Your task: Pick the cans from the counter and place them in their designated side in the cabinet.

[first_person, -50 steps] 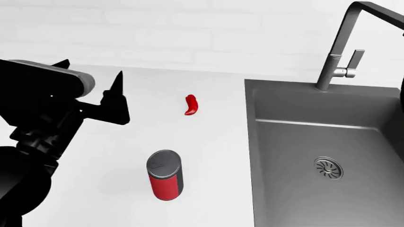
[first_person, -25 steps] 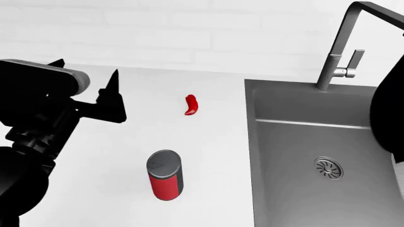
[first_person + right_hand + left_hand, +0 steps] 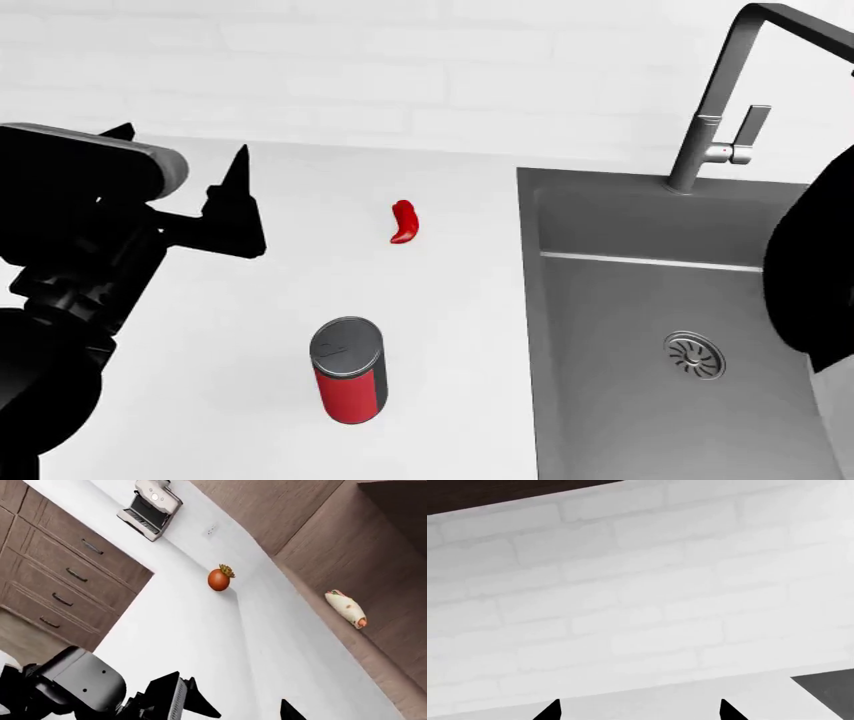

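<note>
A red chilli pepper [image 3: 403, 222] lies left of the faucet [image 3: 722, 105]

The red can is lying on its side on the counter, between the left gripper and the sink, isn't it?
Not quite: the head view shows the red can standing upright, lid up. It is indeed on the counter, between the left gripper and the sink.

White painted brick wall [image 3: 400, 60] behind, evenly lit. Dark grey rectangular sink [image 3: 667, 300] with angular grey metal faucet [image 3: 727, 95]. Elsewhere, brown wooden drawer fronts [image 3: 60, 575] with bar handles, brown wood-panelled wall [image 3: 280, 505], silver coffee machine [image 3: 148, 507].
</note>
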Controlling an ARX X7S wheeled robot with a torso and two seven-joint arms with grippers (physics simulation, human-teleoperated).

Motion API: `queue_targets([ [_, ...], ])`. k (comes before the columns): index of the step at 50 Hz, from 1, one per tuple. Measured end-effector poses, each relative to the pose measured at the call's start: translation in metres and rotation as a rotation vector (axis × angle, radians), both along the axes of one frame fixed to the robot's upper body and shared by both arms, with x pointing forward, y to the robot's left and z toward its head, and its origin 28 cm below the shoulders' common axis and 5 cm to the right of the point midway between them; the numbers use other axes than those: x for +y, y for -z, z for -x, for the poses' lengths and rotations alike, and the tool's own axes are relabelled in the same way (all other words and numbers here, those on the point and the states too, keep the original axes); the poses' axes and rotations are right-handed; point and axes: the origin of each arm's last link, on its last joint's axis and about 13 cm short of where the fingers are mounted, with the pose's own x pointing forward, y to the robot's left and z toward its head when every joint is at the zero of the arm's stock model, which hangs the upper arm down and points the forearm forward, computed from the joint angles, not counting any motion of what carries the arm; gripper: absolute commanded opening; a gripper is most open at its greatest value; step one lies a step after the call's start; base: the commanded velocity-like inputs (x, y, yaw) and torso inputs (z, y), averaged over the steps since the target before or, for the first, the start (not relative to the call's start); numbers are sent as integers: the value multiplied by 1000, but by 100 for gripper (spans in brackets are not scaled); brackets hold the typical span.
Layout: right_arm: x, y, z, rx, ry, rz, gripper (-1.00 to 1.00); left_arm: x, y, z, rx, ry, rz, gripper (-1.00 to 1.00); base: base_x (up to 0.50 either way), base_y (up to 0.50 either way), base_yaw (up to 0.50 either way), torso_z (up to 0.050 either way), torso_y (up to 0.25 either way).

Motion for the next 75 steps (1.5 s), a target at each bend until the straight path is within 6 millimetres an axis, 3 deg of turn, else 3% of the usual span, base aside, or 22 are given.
queue_targets([
  [16,1,45,-25,222,-50,49,100,1,0,-1,-2,-11,1,100,0,0,0,0,0],
  [45,-4,128,-44,462,-11,126,100,3,2,-3,-6,-38,16,100,0,0,0,0,0],
  [75,-9,166,-50,535,49,136,100,4,5,-4,0,-40,14,100,0,0,0,0,0],
])
